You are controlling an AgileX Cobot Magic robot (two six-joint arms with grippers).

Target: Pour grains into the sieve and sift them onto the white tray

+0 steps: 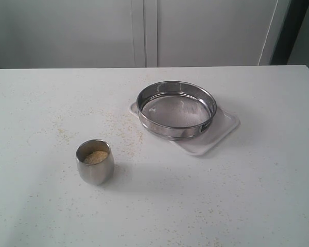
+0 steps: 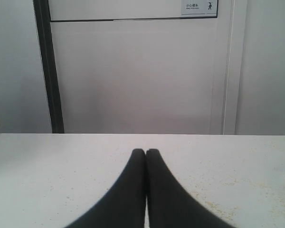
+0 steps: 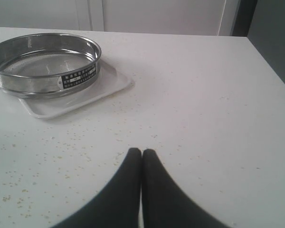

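Observation:
The sieve (image 1: pixel 176 109), a wide round steel ring with grey mesh, rests on the white tray (image 1: pixel 222 129) right of the table's middle; both also show in the right wrist view, sieve (image 3: pixel 45 61) on white tray (image 3: pixel 80 99). Its mesh looks bare. Yellow-beige grains (image 1: pixel 96 157) lie inside a small steel cup (image 1: pixel 95 162) at the front left. Neither arm shows in the exterior view. My left gripper (image 2: pixel 145 152) is shut with nothing in it, over bare table. My right gripper (image 3: pixel 141 152) is shut and empty too, well short of the tray.
Stray specks of grain dot the white table (image 1: pixel 257 195), thickest between cup and tray. A pale wall with panel seams (image 1: pixel 144 31) rises behind the table's far edge. The table's right edge (image 3: pixel 270 61) drops off beside the right gripper.

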